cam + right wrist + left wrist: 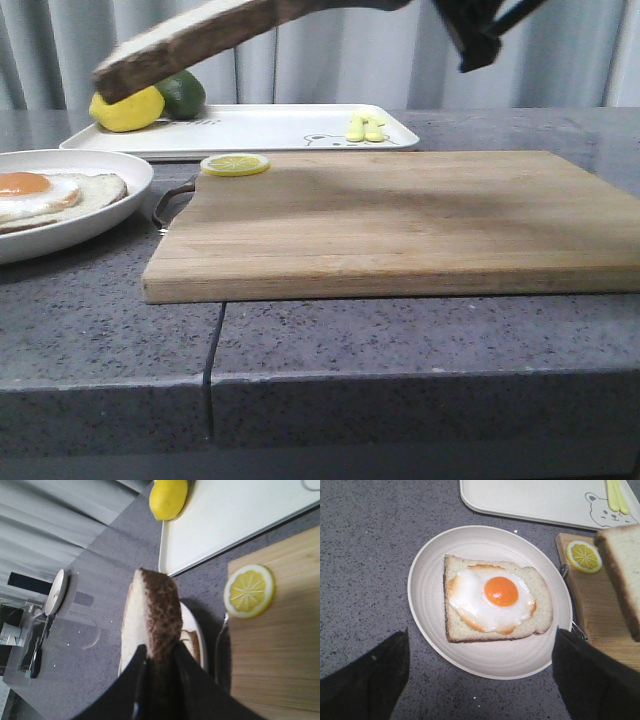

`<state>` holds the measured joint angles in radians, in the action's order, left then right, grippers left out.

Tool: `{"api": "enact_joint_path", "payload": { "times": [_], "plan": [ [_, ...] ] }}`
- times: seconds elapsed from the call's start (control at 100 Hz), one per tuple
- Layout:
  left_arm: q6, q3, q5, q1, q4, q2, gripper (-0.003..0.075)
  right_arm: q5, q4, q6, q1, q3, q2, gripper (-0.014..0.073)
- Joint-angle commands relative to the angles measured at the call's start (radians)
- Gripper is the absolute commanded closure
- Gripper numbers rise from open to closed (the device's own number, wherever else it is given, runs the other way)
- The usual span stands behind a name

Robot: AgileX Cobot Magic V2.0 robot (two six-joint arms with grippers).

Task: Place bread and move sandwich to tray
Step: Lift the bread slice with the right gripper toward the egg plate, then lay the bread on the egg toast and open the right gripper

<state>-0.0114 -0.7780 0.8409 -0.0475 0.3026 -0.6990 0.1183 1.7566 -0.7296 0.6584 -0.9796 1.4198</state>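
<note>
Front view: thick bread slice (190, 45) hangs tilted in the air at upper left, dark crust edge toward the camera, held from the right by the right gripper (400, 4), mostly cut off at the top edge. Below it, at the far left of the tray (270, 128), sit a lemon (127, 109) and a green fruit (182, 93); two small yellow pieces (365, 128) lie near the tray's right end. Wooden cutting board (400, 222) fills mid-frame, a lemon slice (235, 164) on its far left corner. Sandwich (55, 195) with fried egg on the white plate (110, 215) at left. Left wrist view: left gripper (480, 680) hovers over the plate, fingers (367, 680) spread wide at the lower corners, pinching nothing; egg-topped slice centred on the plate, tray corner at the top, held bread at the right edge. Right wrist view: right gripper fingers (187, 680) pinch the bread's crust edge from both sides at lower centre; plate rim just behind, lemon slice on the board at right.
</note>
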Motion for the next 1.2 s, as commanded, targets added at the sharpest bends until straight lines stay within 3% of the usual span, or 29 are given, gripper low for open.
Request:
{"api": "enact_joint_path", "payload": {
  "times": [0.0,0.4,0.92,1.04,1.19],
  "plan": [
    [0.002,-0.038,-0.067,-0.003,0.023,0.004,0.0174,-0.019,0.019,-0.017,0.056,-0.098,0.020,0.0650],
    [0.002,-0.038,-0.067,-0.003,0.023,0.004,0.0174,-0.060,0.058,-0.017,0.196,-0.371,0.295,0.0650],
    [0.002,-0.038,-0.067,-0.003,0.023,0.004,0.0174,-0.060,0.075,-0.017,0.204,-0.378,0.392,0.0643],
    [0.002,-0.038,-0.067,-0.003,0.023,0.004,0.0174,-0.070,0.075,-0.017,0.204,-0.378,0.392,0.0578],
    [0.002,-0.038,-0.067,-0.003,0.023,0.004,0.0174,-0.086,0.074,-0.018,0.202,-0.378,0.392,0.0400]
  ]
}}
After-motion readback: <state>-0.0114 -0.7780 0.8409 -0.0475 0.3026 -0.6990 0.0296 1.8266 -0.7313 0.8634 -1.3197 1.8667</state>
